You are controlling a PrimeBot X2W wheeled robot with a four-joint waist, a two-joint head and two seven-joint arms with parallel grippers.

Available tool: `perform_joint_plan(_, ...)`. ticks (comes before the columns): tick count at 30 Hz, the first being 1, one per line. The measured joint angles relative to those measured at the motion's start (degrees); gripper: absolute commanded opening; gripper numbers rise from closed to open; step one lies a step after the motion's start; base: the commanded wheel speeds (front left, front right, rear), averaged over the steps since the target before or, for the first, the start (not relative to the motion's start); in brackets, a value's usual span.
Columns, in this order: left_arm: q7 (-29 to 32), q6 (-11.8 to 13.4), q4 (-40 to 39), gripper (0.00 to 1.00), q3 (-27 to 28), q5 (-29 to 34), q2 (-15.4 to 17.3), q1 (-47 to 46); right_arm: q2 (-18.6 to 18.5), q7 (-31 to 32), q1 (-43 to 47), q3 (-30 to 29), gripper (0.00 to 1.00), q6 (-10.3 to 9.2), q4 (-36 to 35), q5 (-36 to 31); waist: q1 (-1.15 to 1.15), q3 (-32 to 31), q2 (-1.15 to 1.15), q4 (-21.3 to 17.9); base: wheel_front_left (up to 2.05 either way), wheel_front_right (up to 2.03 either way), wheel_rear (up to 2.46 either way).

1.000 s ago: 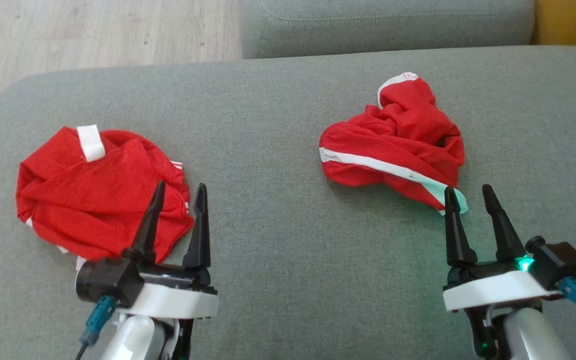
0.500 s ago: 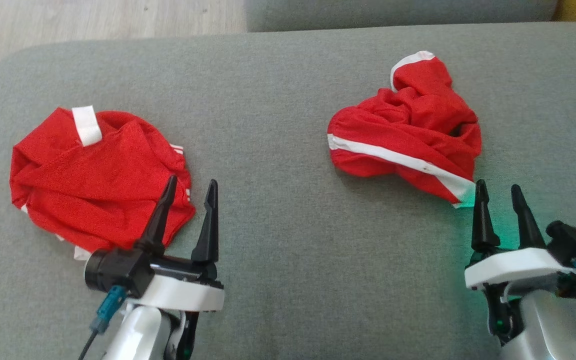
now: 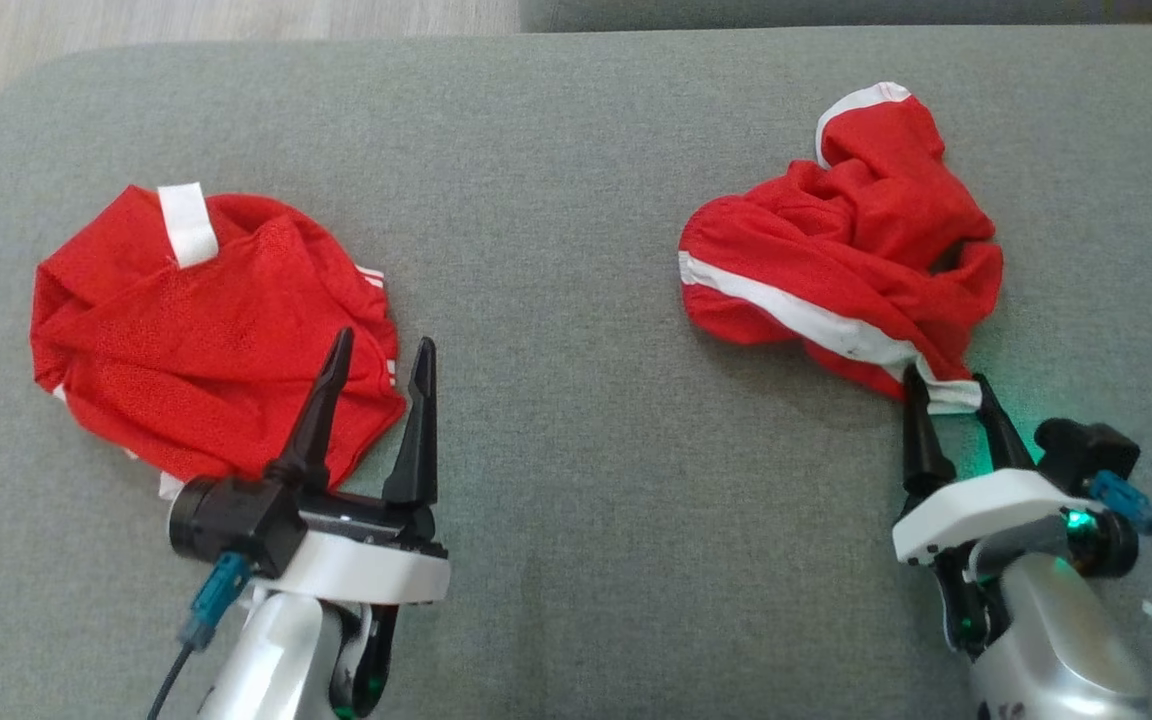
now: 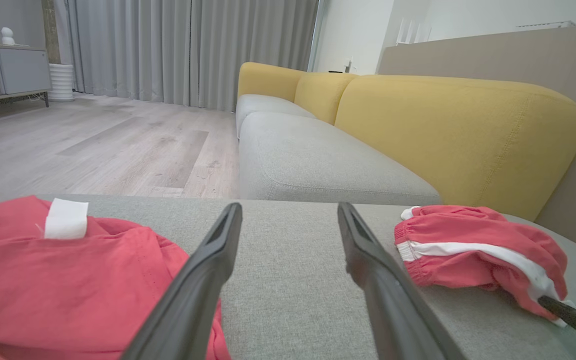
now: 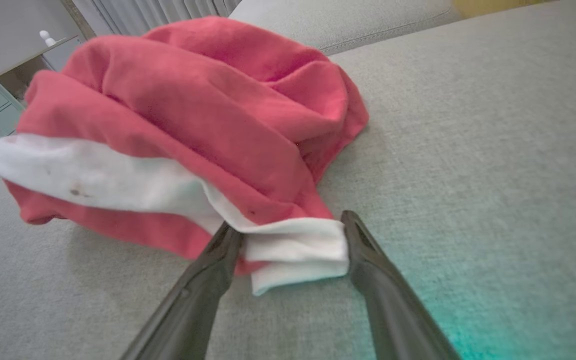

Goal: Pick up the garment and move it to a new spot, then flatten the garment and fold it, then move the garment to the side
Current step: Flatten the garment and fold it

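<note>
Garment [image 3: 836, 260] lies crumpled on the right half of the cushion [image 3: 576, 180] and is not yet lifted, so you are at step 1 of 3. Your right claw [image 3: 946, 378] stands wide, straddling the white hem [image 5: 298, 245] at the garment's corner nearest the cushion's front edge; nothing is gripped. Your left claw [image 3: 385, 340] is also wide and empty, over the edge of a second garment [image 3: 206, 340] on the cushion's left half. I'd judge closing on the hem comes first. Moving, flattening, folding and setting aside all remain.
</note>
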Motion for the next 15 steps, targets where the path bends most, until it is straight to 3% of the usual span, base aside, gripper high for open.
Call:
perform_joint_plan(1,0.00,-0.01,0.07,1.00,0.08,0.10,-0.10,-0.06,0.00,0.00,-0.23,0.03,0.18,0.00,-0.13,-0.38,0.00,0.03,0.00,-0.02,0.00,0.00,0.00)
perform_joint_plan(2,0.00,-0.04,0.11,1.00,0.21,0.40,-0.23,-0.11,0.00,0.00,-0.29,-0.08,0.00,0.00,-0.79,-0.92,0.00,0.04,0.00,-0.07,0.00,0.00,0.00)
perform_joint_plan(10,0.00,-0.54,0.51,1.00,1.09,0.52,-0.92,-0.36,0.03,0.00,0.11,-6.06,0.00,0.00,-9.00,-7.15,-0.01,-1.24,0.00,-1.19,0.00,0.00,0.00)
perform_joint_plan(15,0.00,-0.98,0.74,1.00,1.43,0.52,-1.32,-0.28,0.01,0.00,2.38,-12.26,0.00,0.00,-14.15,-14.39,-0.01,-2.92,0.00,-2.20,0.00,0.00,0.00)
